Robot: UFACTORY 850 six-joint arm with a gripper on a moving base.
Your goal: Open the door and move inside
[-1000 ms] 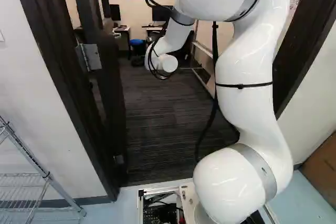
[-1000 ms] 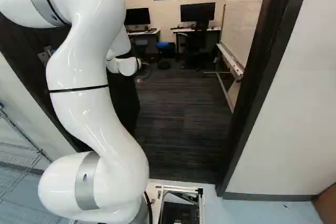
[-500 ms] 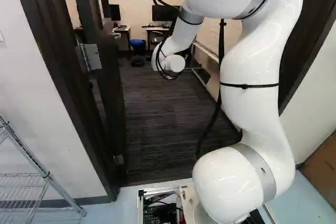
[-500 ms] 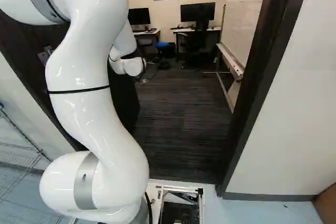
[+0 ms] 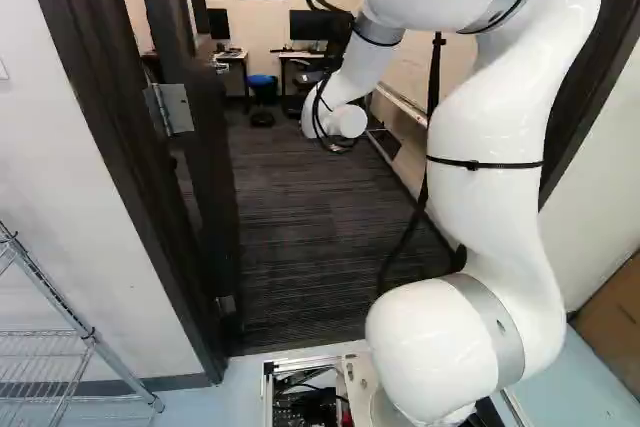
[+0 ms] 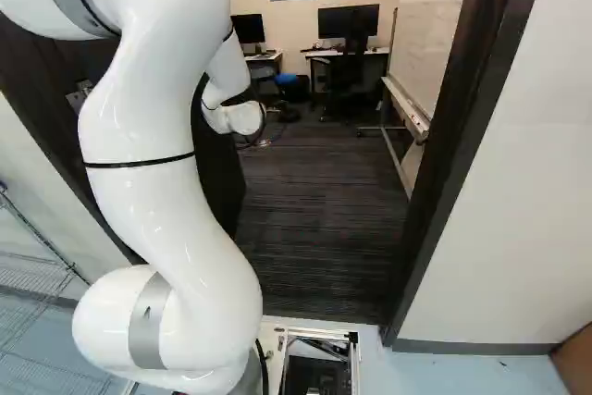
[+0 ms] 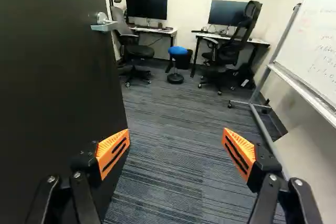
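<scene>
The dark door [image 5: 205, 177] stands swung inward at the left of the doorway in the left base view. In the wrist view the same door [image 7: 58, 77] rises beside one finger, its silver lever handle [image 7: 103, 22] ahead of the gripper near the door's edge. My gripper [image 7: 176, 148] is open, its orange pads wide apart with only carpet seen between them. One finger overlaps the door in the picture; whether it touches is unclear. In the base views the gripper's fingers are hidden behind the white wrist.
Inside are dark carpet [image 5: 300, 247], desks with monitors [image 7: 146, 7], office chairs [image 7: 231, 40], a blue stool [image 7: 177, 51] and a whiteboard [image 7: 315, 35] on a wheeled stand. The right door frame [image 6: 444, 154] stands beside the arm. A wire shelf [image 5: 60, 347] is outside at the left.
My arm's upper links and wrist have swung to the right, away from the door, in both base views. The base and the door have not visibly moved.
</scene>
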